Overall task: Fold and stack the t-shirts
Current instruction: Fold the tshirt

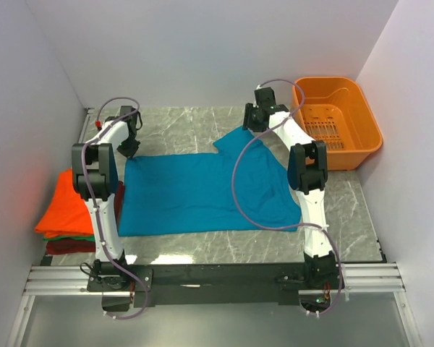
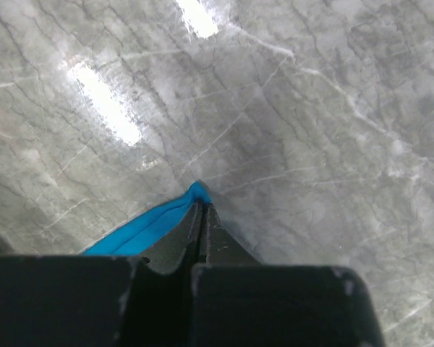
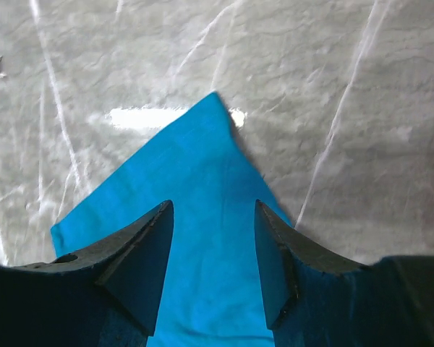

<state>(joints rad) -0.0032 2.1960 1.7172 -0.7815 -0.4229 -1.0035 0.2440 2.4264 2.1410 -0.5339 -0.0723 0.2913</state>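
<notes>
Pinching the teal-blue t-shirt's (image 1: 195,195) far corner, the left gripper (image 2: 202,211) is clamped while the right gripper (image 3: 213,208), jaws apart, straddles another corner, seemingly for folding.

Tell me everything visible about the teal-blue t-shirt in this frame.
The teal-blue t-shirt is plain soft cloth, spread flat on the marble table, with one pointed flap reaching toward the far side. The left gripper is shut on its far left corner; the right gripper hangs open over the pointed flap's tip.
</notes>
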